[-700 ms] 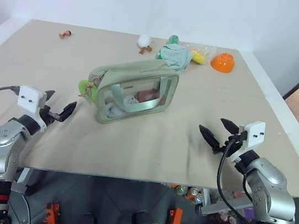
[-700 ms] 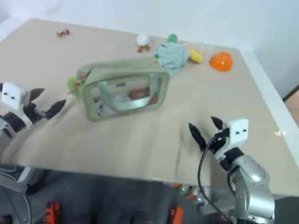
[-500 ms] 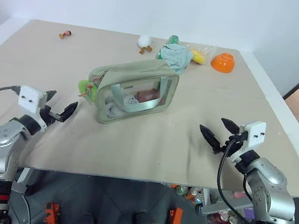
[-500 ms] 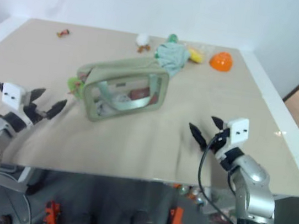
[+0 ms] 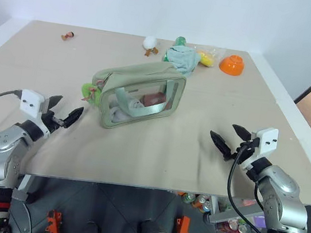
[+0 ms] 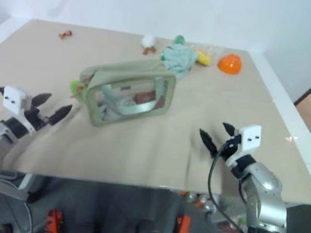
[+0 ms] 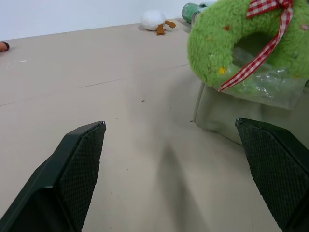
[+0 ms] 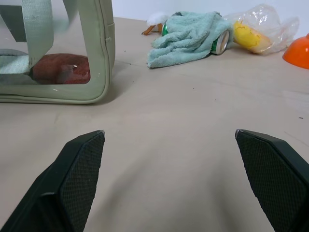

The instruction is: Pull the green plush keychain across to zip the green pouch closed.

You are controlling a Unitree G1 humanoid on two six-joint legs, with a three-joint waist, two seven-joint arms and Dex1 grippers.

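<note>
The green pouch (image 5: 138, 94) stands mid-table, a boxy sage bag with clear window sides and a pale strap. The green plush keychain (image 5: 88, 91) hangs at its left end; in the left wrist view the keychain (image 7: 227, 46) is a fuzzy lime ring tied with a red checked ribbon. My left gripper (image 5: 63, 112) hovers open near the table's front left, a short way from the keychain, holding nothing. My right gripper (image 5: 230, 138) is open and empty at the front right, well clear of the pouch (image 8: 72, 53).
At the table's far edge lie a pale mint cloth (image 5: 182, 58) over a green can, a yellow toy in a plastic bag (image 5: 208, 58), an orange bowl (image 5: 232, 64), a white toy (image 5: 149, 44) and a small brown figure (image 5: 68, 36). Bare table lies between both grippers and the pouch.
Both grippers have dropped slightly toward the front edge and edged right in the picture; the pouch and keychain have not moved.
</note>
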